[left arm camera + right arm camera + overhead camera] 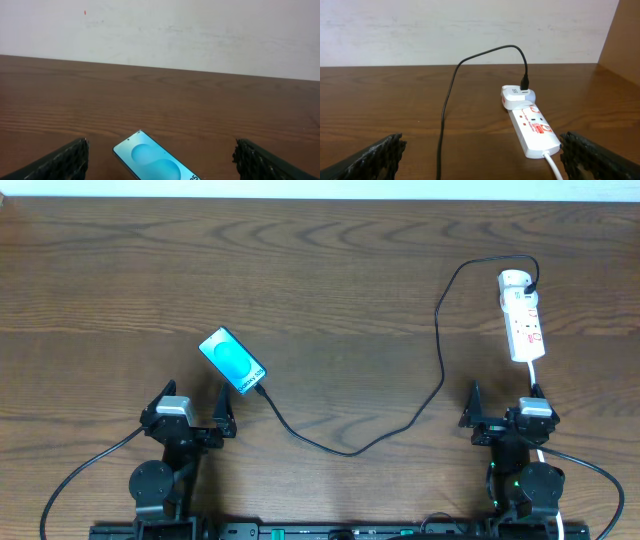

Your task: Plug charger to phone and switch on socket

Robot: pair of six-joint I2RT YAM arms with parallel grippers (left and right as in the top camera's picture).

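Note:
The phone (232,360) lies flat on the table with its cyan screen up, also in the left wrist view (150,160). The charger (400,425) is a thin black cable; one tip meets the phone's near end, and the other end's black plug (525,82) sits in a white adapter on the socket (522,315). My left gripper (188,408) is open just short of the phone, which lies beyond the fingers (62,161). My right gripper (505,408) is open near the socket's (532,127) cord end, holding nothing.
The socket's white cord (554,167) runs back past my right gripper's right finger. The charger cable (445,115) crosses the table to the left of my right gripper. A pale wall stands behind the table's far edge (160,70).

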